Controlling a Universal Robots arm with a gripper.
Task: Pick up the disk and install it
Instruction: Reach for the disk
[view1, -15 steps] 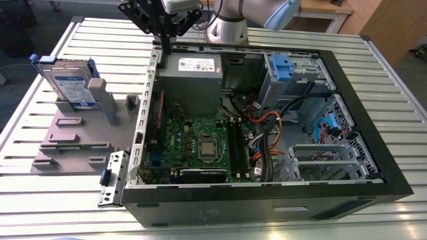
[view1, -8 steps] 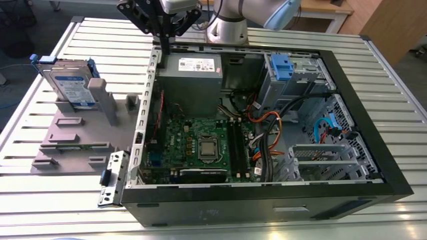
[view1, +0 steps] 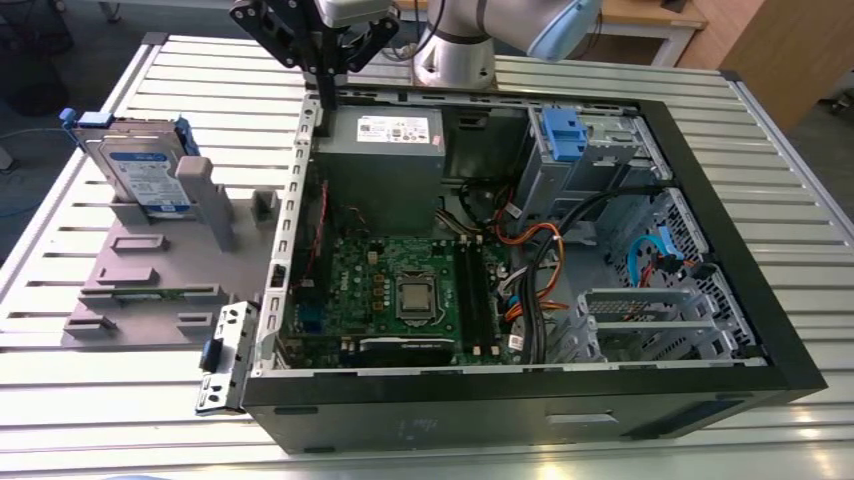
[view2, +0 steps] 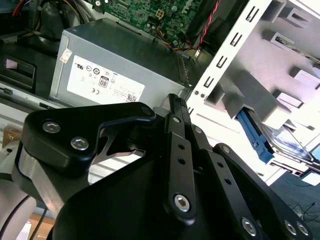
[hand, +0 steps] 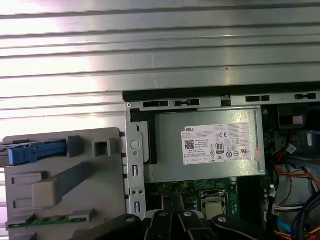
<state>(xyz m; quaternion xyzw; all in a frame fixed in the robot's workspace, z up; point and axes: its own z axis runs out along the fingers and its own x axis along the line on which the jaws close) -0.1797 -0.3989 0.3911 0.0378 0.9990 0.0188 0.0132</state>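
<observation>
A: Gripper (view1: 324, 88) state?

B: Closed up, nothing in it. It hangs over the far corner of the open computer case (view1: 747, 330) on the exterior view's left, just above the power supply (view1: 380, 135). Both wrist views agree.

A: Disk?

B: The disk (view1: 140, 170) is not picked up yet. It stands on edge in the grey holder (view1: 147, 270) on the slatted table (view1: 80, 400), outside the case.

A: Which way from the gripper?

B: Toward the exterior view's left, lower down and somewhat nearer. They are well apart, with the case wall between them. There is one arm only, so no choice of side.

A: Axis?

B: The labelled broad face looks toward the near side and leans back slightly. The blue-framed top edge runs across, from the exterior view's left to its right. The long axis looks roughly upright, but I'm not certain. In the first wrist view the disk (hand: 35, 152) shows edge-on as a blue strip.

A: Containers?

B: The holder has the disk plus a thin green circuit strip (view1: 147, 295) lying flat in a nearer slot. The case has the power supply, the motherboard (view1: 400, 290) and cables (view1: 534, 250). At far right is a drive cage (view1: 601, 150) with a blue latch (view1: 561, 135). I can't tell if a drive sits inside it. Near right is a metal bay (view1: 654, 320) with no drive visible.

A: Progress?

B: I'd call it barely started.
</observation>
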